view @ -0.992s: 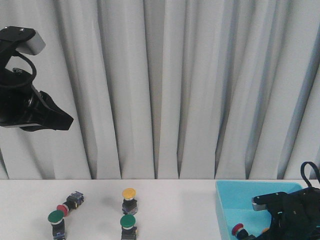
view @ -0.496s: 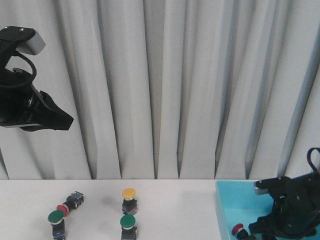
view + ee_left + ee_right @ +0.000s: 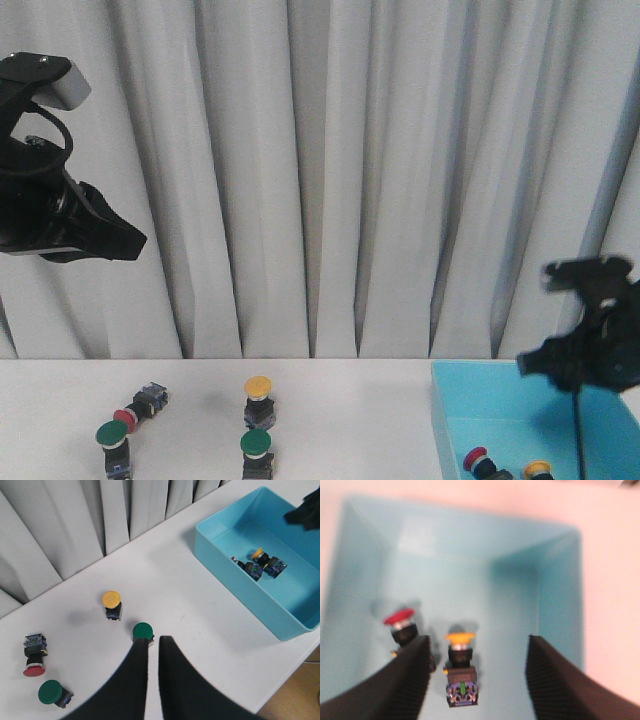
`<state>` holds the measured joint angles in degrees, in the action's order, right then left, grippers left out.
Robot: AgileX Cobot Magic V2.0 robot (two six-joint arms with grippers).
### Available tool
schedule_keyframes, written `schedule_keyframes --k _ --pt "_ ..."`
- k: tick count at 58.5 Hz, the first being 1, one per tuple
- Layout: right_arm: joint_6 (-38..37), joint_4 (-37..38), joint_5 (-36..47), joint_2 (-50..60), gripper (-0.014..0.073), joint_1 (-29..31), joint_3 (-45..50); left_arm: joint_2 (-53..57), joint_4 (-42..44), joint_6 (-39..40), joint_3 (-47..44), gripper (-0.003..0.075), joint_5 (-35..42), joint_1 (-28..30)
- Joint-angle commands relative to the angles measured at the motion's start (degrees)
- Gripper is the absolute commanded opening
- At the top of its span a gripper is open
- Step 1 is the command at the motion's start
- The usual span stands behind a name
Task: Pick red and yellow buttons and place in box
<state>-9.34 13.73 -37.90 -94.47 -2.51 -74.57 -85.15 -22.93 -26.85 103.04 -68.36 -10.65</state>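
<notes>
The cyan box (image 3: 455,425) stands at the table's right end. A red button (image 3: 399,617) and a yellow button (image 3: 460,639) lie on its floor. My right gripper (image 3: 479,645) hangs open above them, touching neither. On the white table a yellow button (image 3: 111,600) stands upright and a red button (image 3: 34,670) lies on its side at the left. My left gripper (image 3: 152,642) is held high over the table, shut with nothing in it; it also shows at the upper left as my left gripper (image 3: 128,240).
Two green-capped buttons are on the table: one green button (image 3: 142,630) just past my left fingertips, another green button (image 3: 50,692) near the fallen red one. A grey curtain (image 3: 330,170) hangs behind the table. The box's near wall (image 3: 260,605) lies close to the table edge.
My right gripper has lifted up out of the box, and a yellow button now lies uncovered beside the red one. The left arm has not moved.
</notes>
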Motion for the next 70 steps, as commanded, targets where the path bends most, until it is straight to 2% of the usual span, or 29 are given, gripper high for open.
schedule_keyframes --k 1,9,22,33,40,47,55,70 --pt "1.63 -0.96 3.41 8.28 0.0229 0.08 -1.73 1.58 -1.42 0.57 1.37 0.0008 3.24 0.28" --pt "5.27 -4.6 4.04 15.84 -0.0017 0.08 -1.73 1.58 -1.42 0.57 1.37 -0.0007 4.26 0.28" --pt "13.77 -15.56 4.04 25.85 -0.0008 0.08 -1.68 1.58 -1.13 0.68 1.37 -0.0007 6.69 0.28" --pt "26.65 -30.45 3.4 32.97 -0.0008 0.08 0.0 1.58 -1.13 2.4 1.37 -0.0007 8.9 0.28" --pt "37.55 -40.62 4.18 38.4 -0.0007 0.08 6.64 1.58 -0.64 2.58 1.37 -0.0007 9.54 0.28" --pt "44.18 -49.11 7.15 44.92 -0.0006 0.08 16.31 1.58 0.23 3.63 1.37 -0.0007 10.4 0.28" --pt "49.45 -54.27 9.69 53.02 -0.0006 0.08 26.2 1.58 0.35 3.63 1.37 -0.0007 10.65 0.28" --pt "49.68 -54.21 9.32 64.65 -0.0006 0.08 34.89 2.31 6.63 8.02 1.37 -0.0007 9.76 0.28"
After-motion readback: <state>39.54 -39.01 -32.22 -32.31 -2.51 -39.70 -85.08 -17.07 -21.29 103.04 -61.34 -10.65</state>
